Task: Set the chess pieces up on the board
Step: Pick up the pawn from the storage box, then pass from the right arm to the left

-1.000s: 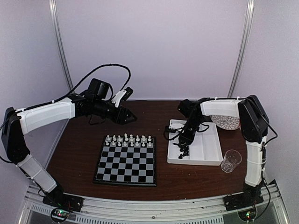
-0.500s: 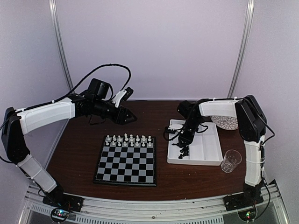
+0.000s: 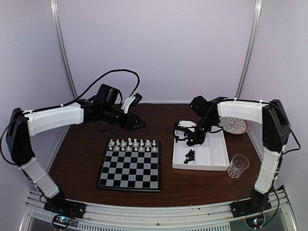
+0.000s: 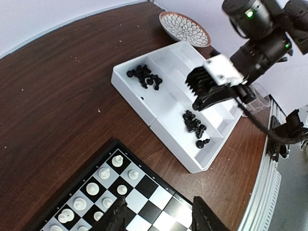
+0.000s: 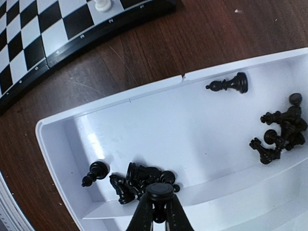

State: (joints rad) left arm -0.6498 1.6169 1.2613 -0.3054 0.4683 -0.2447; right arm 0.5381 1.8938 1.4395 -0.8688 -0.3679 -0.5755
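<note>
Dark brown wooden tabletop [image 3: 82, 154], pale walls. Right gripper [image 5: 159, 207] is clamped on a small black plastic chessman [image 5: 159, 191], held over the white divided plastic tray [image 5: 159, 120] with loose black pieces [image 5: 279, 130]. Left gripper [image 4: 159, 219], jaws apart, hangs near the far edge of the flat black-and-grey chequered board [image 3: 130, 168]. White plastic pieces [image 3: 132, 143] fill the far rows. Step looks like carrying a black piece; next it needs handing over to the left gripper.

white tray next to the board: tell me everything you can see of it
The white divided tray looks like glossy moulded plastic: rectangular, low-walled, one wide compartment on the board side and narrower long ones beside it. It lies flat on the brown table, right of the chessboard with a gap between. Toppled black chess pieces lie in the wide compartment, in two clusters plus strays; none show in the narrow ones. The right gripper hangs over it, pinching one black piece.
</note>
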